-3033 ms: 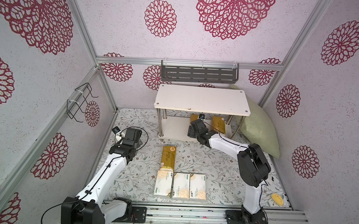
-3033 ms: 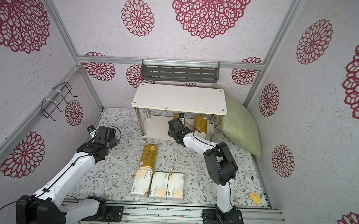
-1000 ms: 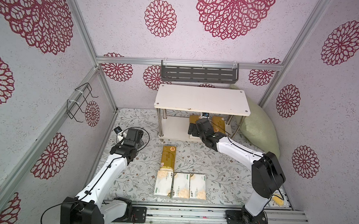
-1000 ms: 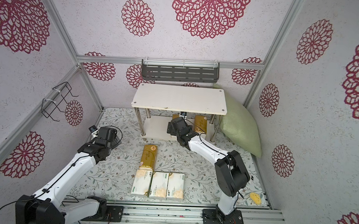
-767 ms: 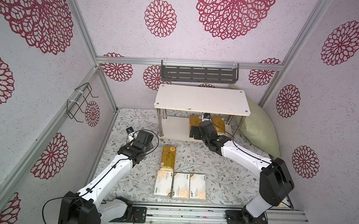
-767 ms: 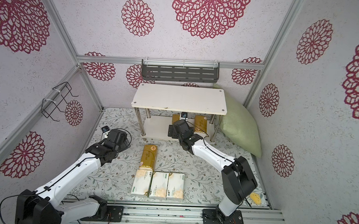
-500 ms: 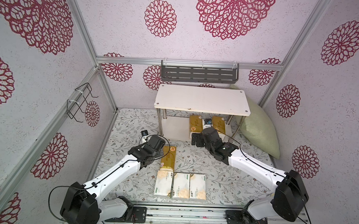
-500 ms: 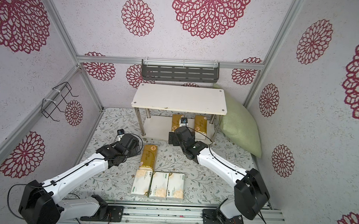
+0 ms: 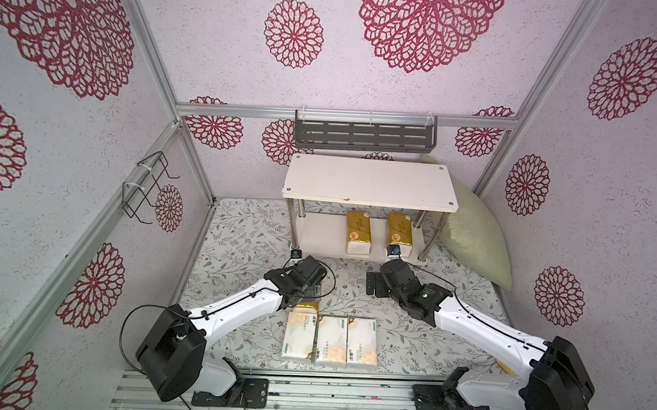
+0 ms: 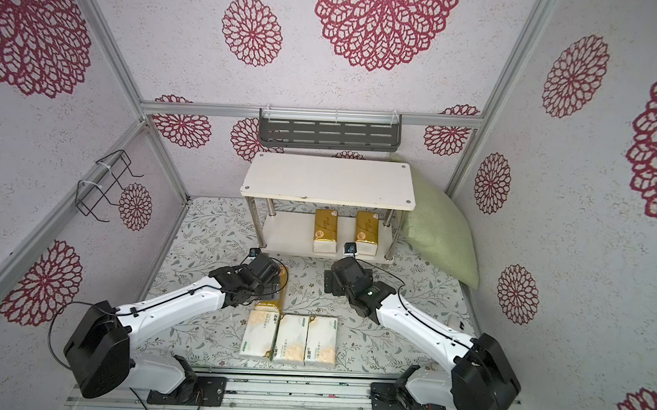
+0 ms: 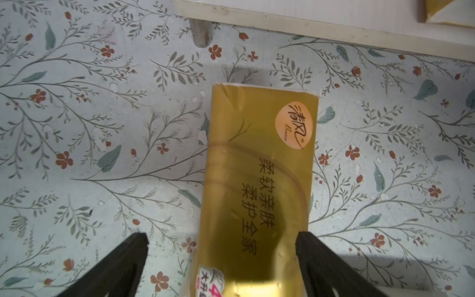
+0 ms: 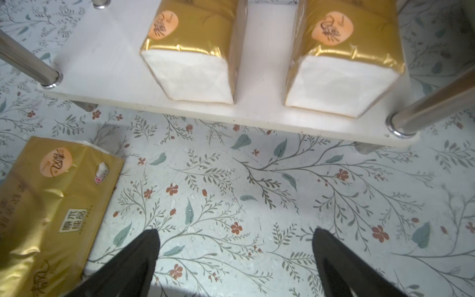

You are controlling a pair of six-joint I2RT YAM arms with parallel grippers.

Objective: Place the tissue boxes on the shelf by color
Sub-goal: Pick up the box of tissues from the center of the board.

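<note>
step: grasp third gold pack [image 11: 259, 180], on surface just before shelf [image 9: 370, 181] | left tool [image 11: 221, 237] released, astride it; right tool [image 12: 236, 234] released, empty | next: lower, clench, lift to shelf's lower board beside two gold packs [image 9: 358, 230]; white packs [image 9: 330, 341] farther out unsorted

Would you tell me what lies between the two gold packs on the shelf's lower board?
Nothing lies there: one gold pack and the other stand apart, with only a bare strip of the lower board between them, clearest in the right wrist view.
</note>
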